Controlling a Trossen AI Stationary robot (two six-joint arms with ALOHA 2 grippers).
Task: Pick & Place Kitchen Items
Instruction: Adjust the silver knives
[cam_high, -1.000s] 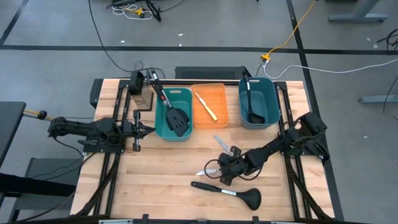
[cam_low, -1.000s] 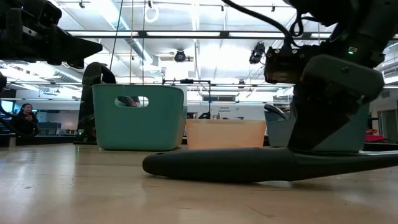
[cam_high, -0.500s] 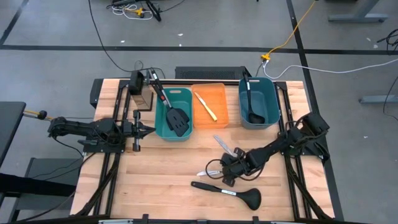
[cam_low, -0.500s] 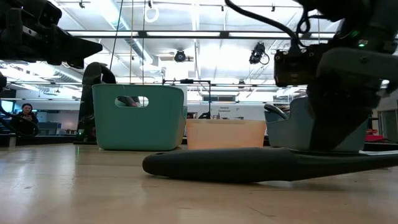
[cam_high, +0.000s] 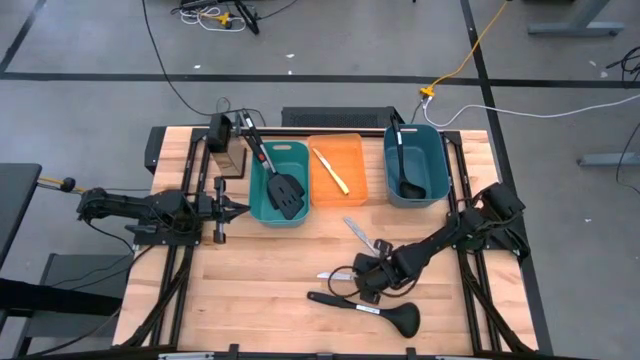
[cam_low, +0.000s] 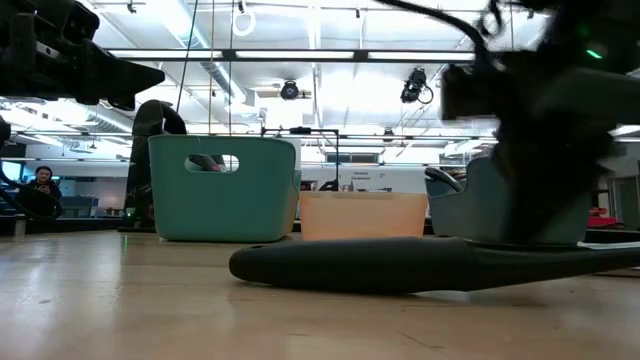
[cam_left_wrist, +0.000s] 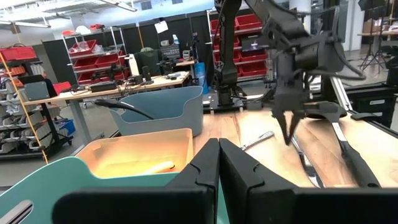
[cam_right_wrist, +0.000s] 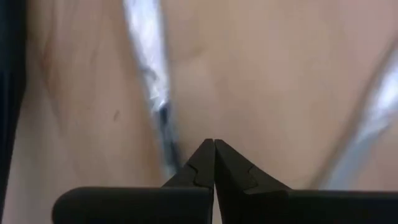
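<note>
Wooden planks made up the table (cam_high: 260, 270), and three bins stood in a row toward its far edge. Nearest the left arm was a teal bin (cam_high: 281, 184) holding the two black slotted spatulas (cam_high: 278, 180) with red-marked handles, one handle sticking out over the rim. The orange bin (cam_high: 337, 170) in the middle held the thin yellowish stick (cam_high: 330, 170), lying on a slant. A darker teal bin (cam_high: 415, 165) on the right arm's side held one black ladle (cam_high: 403, 165).

On the bare wood nearer the front lay the rest — a second black ladle (cam_high: 368, 310) flat on its side, bowl toward the right, and two silver table knives. One knife (cam_high: 357, 233) lay slanted just in front of the orange bin; the other knife (cam_high: 335, 275) lay nearly level above the ladle's handle.

The right gripper (cam_high: 362, 281) was low over the table between the two knives, its fingers pressed together with nothing between them; in its own wrist view the tips (cam_right_wrist: 214, 155) met just over the wood, with blurred silver streaks of the knives on either side, apart from the tips.

The left gripper (cam_high: 232, 210) waited just beside the first teal bin — fingers shut on nothing, pointing toward it.
</note>
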